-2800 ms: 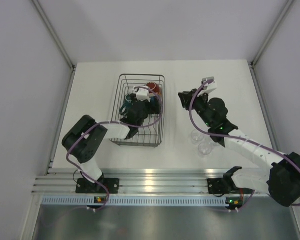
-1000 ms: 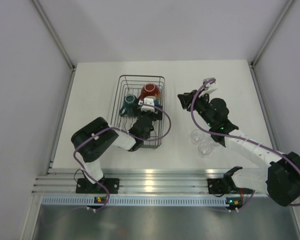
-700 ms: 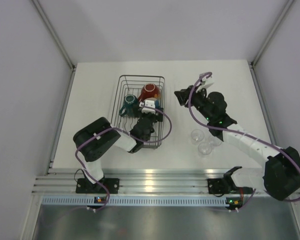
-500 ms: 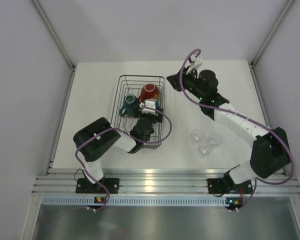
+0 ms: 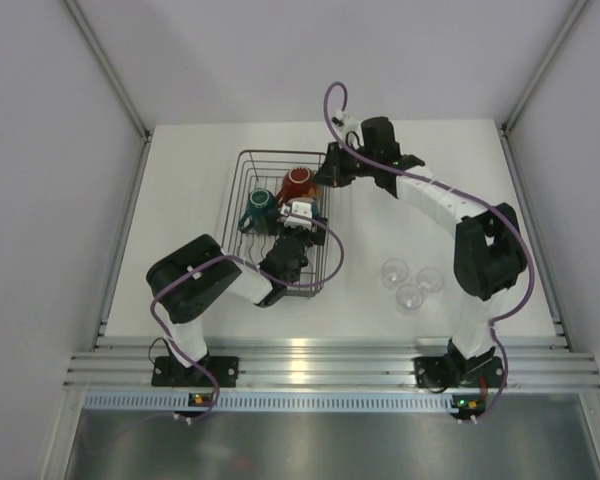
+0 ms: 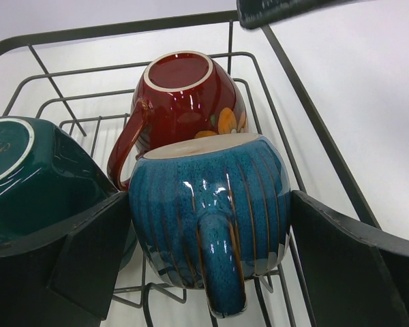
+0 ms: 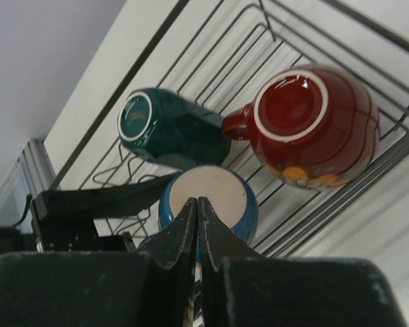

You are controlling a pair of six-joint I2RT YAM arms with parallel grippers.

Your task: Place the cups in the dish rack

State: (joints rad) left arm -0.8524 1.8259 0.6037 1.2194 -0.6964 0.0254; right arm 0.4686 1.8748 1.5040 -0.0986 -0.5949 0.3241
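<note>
In the dish rack (image 5: pixel 280 152) at mid-table, the red cup (image 6: pixel 184 88), teal mug (image 6: pixel 34 170) and dark-blue cup (image 6: pixel 211 204) sat bases-up, presumably to drain. The left gripper (image 6: pixel 208 228) stood wide open around the dark-blue cup without touching it. The right gripper (image 7: pixel 197 211), shut and empty, hovered over the rack's far right corner. Three glasses (image 5: pixel 394 270) waited toward the table's right edge.

A ribbed dark-blue cup (image 6: pixel 191 170) sits upside down between the open left end effector (image 6: pixel 210 204) fingers in the wire dish rack (image 6: pixel 313 122). The red cup (image 6: pixel 184 95) is just beyond it, the teal mug (image 6: pixel 27 177) to its left, and three clear glasses (image 5: pixel 410 296) well to the right.
</note>
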